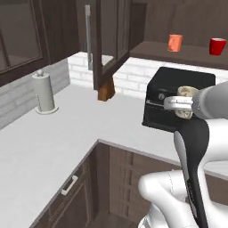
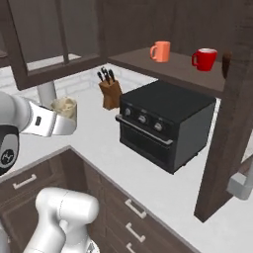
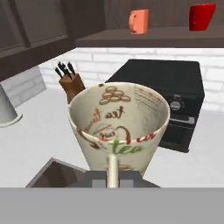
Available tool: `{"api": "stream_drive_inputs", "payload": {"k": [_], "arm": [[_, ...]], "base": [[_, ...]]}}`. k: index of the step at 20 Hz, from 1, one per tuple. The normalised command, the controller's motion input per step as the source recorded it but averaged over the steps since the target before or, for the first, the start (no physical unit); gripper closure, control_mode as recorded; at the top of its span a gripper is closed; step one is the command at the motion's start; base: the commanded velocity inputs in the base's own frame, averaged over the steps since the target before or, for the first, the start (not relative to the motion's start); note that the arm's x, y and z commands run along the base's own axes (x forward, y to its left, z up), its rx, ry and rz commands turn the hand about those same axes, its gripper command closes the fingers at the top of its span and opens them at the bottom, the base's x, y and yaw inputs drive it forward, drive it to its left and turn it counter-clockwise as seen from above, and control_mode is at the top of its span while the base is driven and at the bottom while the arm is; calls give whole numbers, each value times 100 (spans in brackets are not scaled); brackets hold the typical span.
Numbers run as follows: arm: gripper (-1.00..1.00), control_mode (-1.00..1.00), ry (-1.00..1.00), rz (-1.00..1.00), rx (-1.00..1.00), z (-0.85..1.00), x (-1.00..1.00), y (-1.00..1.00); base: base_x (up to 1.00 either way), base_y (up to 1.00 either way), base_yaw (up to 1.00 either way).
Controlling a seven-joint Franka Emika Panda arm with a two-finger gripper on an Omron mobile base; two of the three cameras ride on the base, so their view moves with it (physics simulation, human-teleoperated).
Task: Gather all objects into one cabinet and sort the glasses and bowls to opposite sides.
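Now | jaws (image 3: pixel 112 175) pinch mug (image 3: pixel 119 127) handle, centre of hand view (above the surface (image 1: pixel 67 129)) | tumbler (image 2: pixel 160 51) and red cup (image 2: pixel 204 59) on cabinet (image 2: pixel 148 62) shelf, upper right

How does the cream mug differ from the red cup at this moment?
The cream mug is clamped in the gripper above the counter; the red cup stands free on the cabinet shelf. The cream mug is pale with printed brown and red lettering; the red cup is plain red. The mug is apart from the orange tumbler; the cup shares its shelf. Both are upright, open-topped vessels.
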Motion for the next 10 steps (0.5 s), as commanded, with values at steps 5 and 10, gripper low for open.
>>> {"api": "stream_drive_inputs", "payload": {"k": [5,10], "arm": [[100,100,0,0,0,0,0,0],[100,100,0,0,0,0,0,0]], "base": [[24,1,-40],[30,13,-42]]}}
